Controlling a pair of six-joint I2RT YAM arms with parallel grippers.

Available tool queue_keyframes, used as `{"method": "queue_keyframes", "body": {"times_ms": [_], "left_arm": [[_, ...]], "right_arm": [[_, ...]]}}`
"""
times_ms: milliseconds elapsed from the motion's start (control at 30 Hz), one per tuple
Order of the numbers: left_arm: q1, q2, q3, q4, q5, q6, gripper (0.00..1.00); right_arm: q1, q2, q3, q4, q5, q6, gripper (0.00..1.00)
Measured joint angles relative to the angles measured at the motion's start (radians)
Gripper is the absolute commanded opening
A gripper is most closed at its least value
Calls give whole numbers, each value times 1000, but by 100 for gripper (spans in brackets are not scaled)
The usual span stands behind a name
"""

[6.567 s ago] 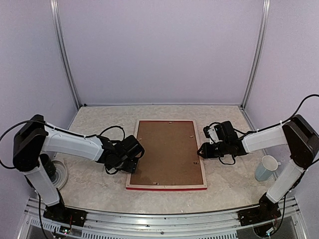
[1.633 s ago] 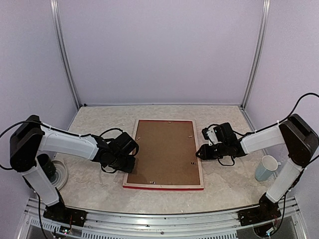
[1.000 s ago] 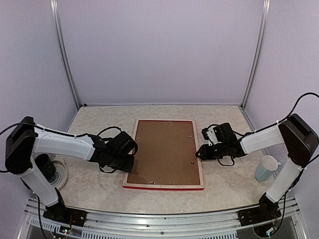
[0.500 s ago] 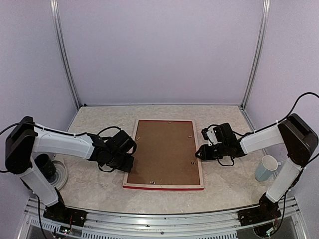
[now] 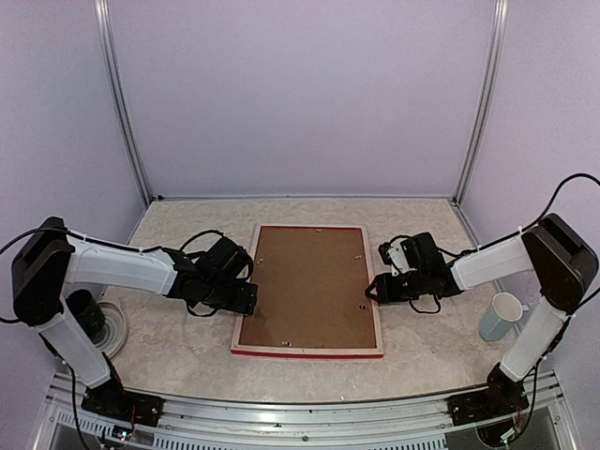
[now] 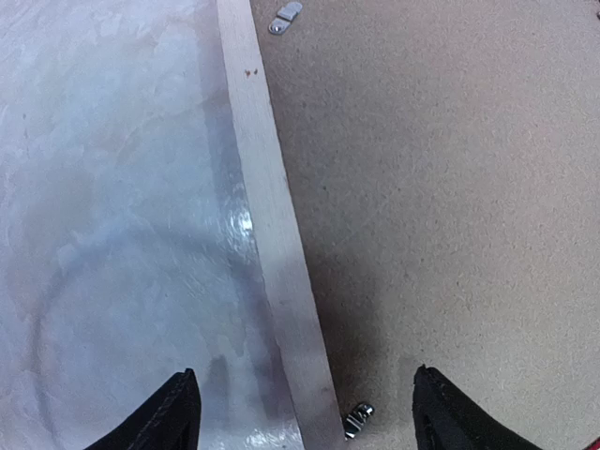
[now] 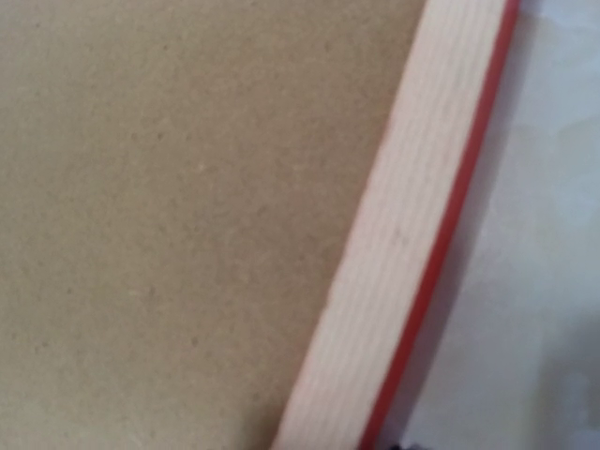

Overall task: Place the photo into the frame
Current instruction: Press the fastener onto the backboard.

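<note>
Your left arm (image 5: 122, 267) lies low and stretched out across the table (image 5: 187, 225) from the left, its wrist turned so the left gripper (image 5: 246, 300) sits at the left edge of the frame (image 5: 307, 350). The frame rests face down in the middle of the table, with the brown backing board (image 5: 309, 286) upward. In the left wrist view the fingers (image 6: 176, 417) stand wide apart with nothing between them but the pale wood rail below, one tip over the table and the other over the board, near a small metal clip (image 6: 356, 420). Your right arm (image 5: 487, 262) reaches in low from the right, a mug (image 5: 500, 316) standing near it, and the right gripper (image 5: 373, 289) is at the frame's right edge. Its own camera shows only board, rail and red edge, so you cannot tell how far its jaws stand apart. Half a second ago the left gripper sat a little nearer you and farther off the rail, and it has since slid up along that edge. Against the oldest picture, the frame has shifted slightly to the left
</note>
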Motion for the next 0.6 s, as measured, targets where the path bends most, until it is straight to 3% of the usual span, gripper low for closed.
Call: {"method": "queue_keyframes", "body": {"times_ms": [133, 267, 400, 600], "left_arm": [[46, -1, 0, 54, -14, -7, 83], [97, -1, -1, 113, -21, -7, 93], [148, -2, -28, 215, 0, -3, 98], [208, -2, -90, 338, 76, 11, 99]], "right_arm": [[1, -8, -7, 4, -5, -13, 62], [5, -42, -28, 6, -11, -23, 72], [7, -89, -43, 8, -15, -41, 75], [26, -158, -33, -27, 5, -69, 75]]}}
